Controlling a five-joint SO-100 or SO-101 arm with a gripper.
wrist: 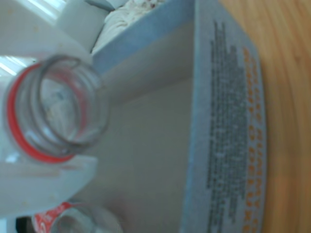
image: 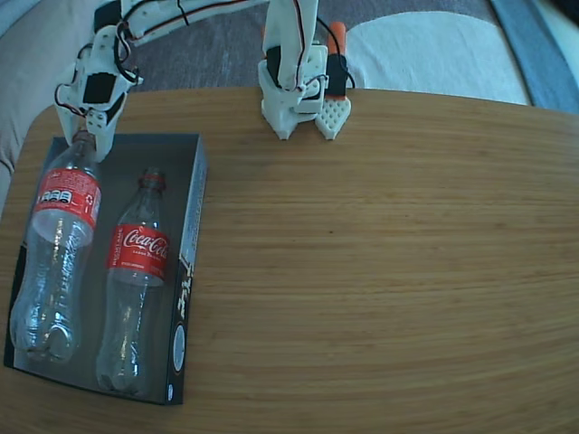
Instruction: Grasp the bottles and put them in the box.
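While the box (image: 192, 226) is sitting at the table's (image: 380, 271) left edge with open wood rightward, we're seeing only the right bottle lying inside, claw (image: 88, 136) pinching the left bottle (image: 59, 244) at its neck.

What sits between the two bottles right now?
Nothing: in the fixed view only a bare strip of the box floor separates the left bottle, held at its neck by the gripper, from the right bottle.
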